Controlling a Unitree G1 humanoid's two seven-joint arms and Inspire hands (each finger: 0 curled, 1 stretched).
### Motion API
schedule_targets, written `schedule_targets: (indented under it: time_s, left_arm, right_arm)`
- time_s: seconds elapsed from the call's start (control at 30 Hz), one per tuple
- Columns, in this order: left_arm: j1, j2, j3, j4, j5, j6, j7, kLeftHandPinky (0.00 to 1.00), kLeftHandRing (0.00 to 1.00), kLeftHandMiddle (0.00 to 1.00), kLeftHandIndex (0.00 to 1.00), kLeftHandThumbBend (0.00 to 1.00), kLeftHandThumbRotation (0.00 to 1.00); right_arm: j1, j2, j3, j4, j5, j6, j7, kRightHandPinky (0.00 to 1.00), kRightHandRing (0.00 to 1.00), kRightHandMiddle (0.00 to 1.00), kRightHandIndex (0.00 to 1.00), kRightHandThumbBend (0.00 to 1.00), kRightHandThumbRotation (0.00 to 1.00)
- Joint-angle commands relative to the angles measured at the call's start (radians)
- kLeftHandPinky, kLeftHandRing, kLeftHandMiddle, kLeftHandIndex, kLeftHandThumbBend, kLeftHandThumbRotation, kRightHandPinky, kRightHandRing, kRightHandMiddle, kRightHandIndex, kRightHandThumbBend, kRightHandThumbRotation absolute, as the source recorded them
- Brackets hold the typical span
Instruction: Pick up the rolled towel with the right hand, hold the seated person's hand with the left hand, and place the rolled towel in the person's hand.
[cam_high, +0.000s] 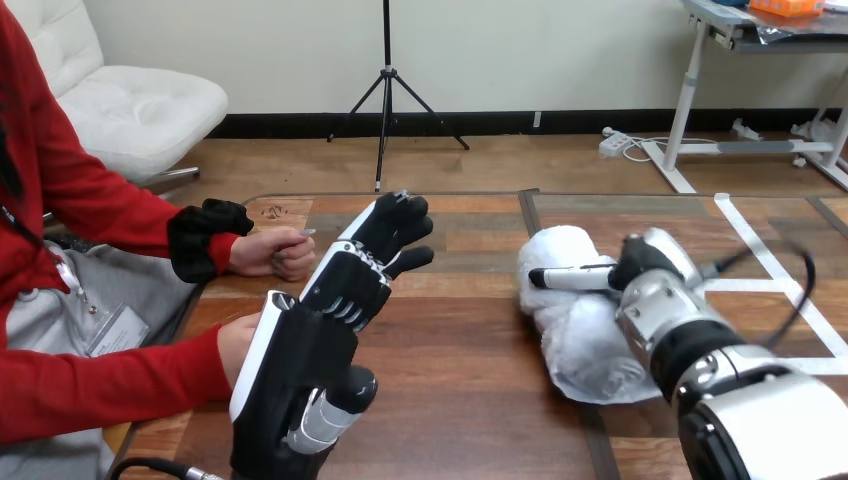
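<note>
The rolled towel (575, 335), white and bulky, lies on the wooden table (470, 400) right of centre. My right hand (640, 265) comes at it from the right; one finger (570, 278) lies across its middle and presses a dent into it. My left hand (335, 300) is raised over the table's left part with its back to the camera, fingers relaxed and holding nothing. The person's nearer hand (237, 340) sits at the table's left edge, right beside my left hand; I cannot tell whether they touch. The person's farther hand (275, 252) rests as a loose fist.
White tape lines (770, 265) mark the table's right part. The person's red sleeves (100, 385) reach in from the left edge. Bare wood lies between my left hand and the towel.
</note>
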Motion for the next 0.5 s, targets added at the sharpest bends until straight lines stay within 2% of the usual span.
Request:
schedule_targets:
  time_s: [0.0, 0.1, 0.3, 0.33, 0.47]
  left_arm:
    - [-0.033, 0.000, 0.004, -0.017, -0.003, -0.007, -0.002, 0.81, 0.88, 0.89, 0.89, 1.00, 0.84]
    - [-0.033, -0.001, -0.002, -0.021, -0.013, 0.003, -0.006, 0.81, 0.88, 0.89, 0.89, 1.00, 0.84]
    - [-0.036, -0.007, -0.002, -0.009, -0.008, -0.002, -0.007, 0.80, 0.88, 0.89, 0.89, 1.00, 0.84]
    - [-0.035, -0.007, -0.003, -0.009, -0.007, -0.001, -0.007, 0.80, 0.88, 0.89, 0.88, 1.00, 0.84]
    - [-0.040, -0.010, -0.004, -0.003, -0.007, -0.007, -0.009, 0.79, 0.87, 0.89, 0.88, 1.00, 0.83]
  right_arm:
    - [-0.004, 0.023, -0.065, -0.034, 0.046, -0.057, -0.063, 0.29, 0.39, 0.56, 0.92, 0.91, 0.02]
    - [0.007, 0.018, -0.048, -0.031, 0.030, -0.074, -0.063, 0.29, 0.37, 0.53, 0.92, 0.90, 0.01]
    - [0.035, 0.001, -0.032, -0.023, 0.004, -0.126, -0.063, 0.28, 0.36, 0.47, 0.78, 0.91, 0.00]
    - [0.037, -0.001, -0.029, -0.022, -0.001, -0.128, -0.064, 0.29, 0.36, 0.47, 0.73, 0.92, 0.00]
    - [0.040, -0.009, -0.007, -0.018, -0.027, -0.126, -0.067, 0.31, 0.38, 0.47, 0.70, 0.94, 0.00]
